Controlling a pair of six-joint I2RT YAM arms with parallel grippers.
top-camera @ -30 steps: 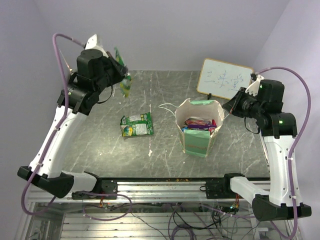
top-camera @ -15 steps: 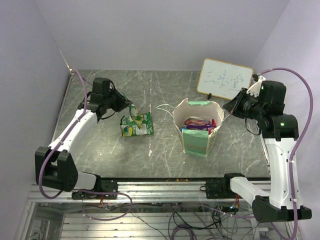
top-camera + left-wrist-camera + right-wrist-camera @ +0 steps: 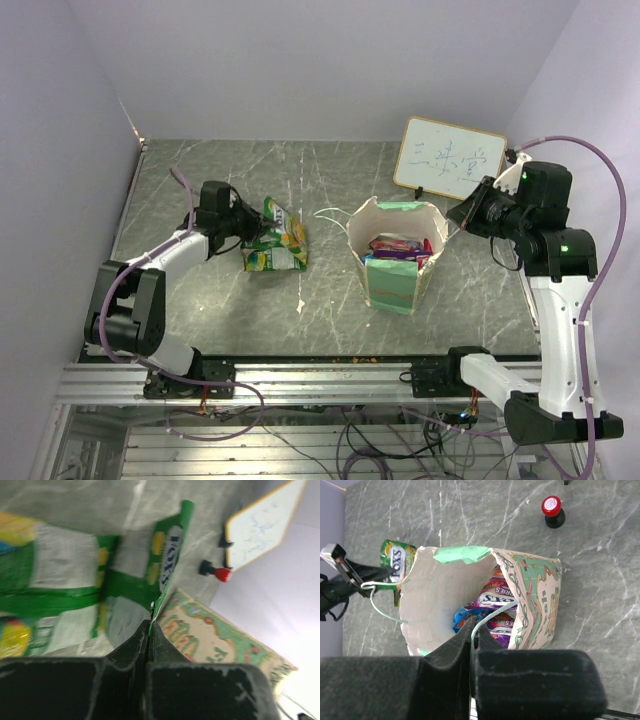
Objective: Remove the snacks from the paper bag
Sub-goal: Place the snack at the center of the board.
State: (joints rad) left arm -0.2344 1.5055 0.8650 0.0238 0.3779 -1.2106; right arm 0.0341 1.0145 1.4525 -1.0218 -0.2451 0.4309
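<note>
So the left fingers are pinched together on the edge of a green packet, down low over the left part of the surface. That packet sticks out tilted from the tips toward the right and overlaps the far edge of a second green packet lying flat. Can't tell if the held one actually rests on it.

The paper bag stands upright to the right of both, apart from them, mouth open. The right fingers are closed on its white cord handle at the bag's right rim. From the right wrist view you can see pink-magenta and blue packets down inside the bag, just beyond those closed tips.
</note>
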